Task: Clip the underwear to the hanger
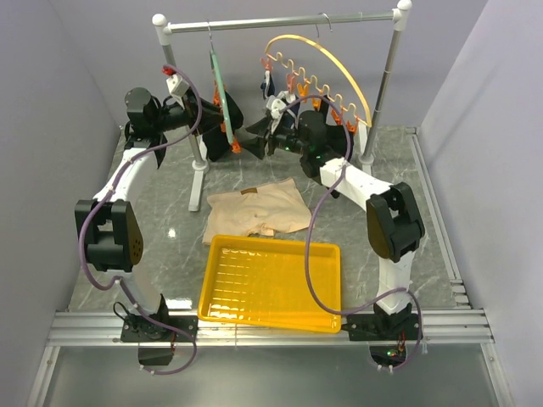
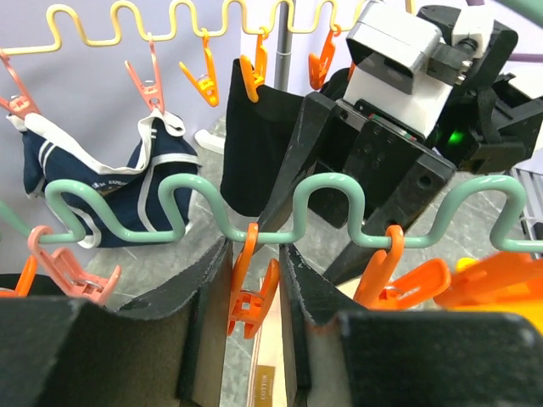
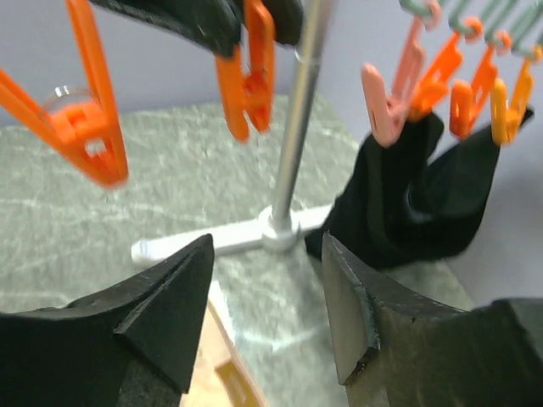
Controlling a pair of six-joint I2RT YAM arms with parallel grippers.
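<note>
The beige underwear [image 1: 254, 212] lies flat on the table below the rack, and shows between my left fingers [image 2: 273, 356] and at the bottom of the right wrist view [image 3: 212, 377]. The green hanger [image 1: 217, 85] hangs edge-on from the rail; its wavy bar [image 2: 322, 191] carries orange clips. My left gripper [image 1: 229, 142] is closed around one orange clip [image 2: 250, 284], both fingers touching it. My right gripper [image 1: 254, 142] faces it from the right, open and empty [image 3: 267, 288], above the underwear's edge.
A yellow arc hanger [image 1: 327, 59] holds a navy brief [image 2: 110, 195] and black garments [image 2: 259, 144]. The rack post [image 3: 293, 144] and foot stand close behind. A yellow tray [image 1: 271, 284] sits at the table front.
</note>
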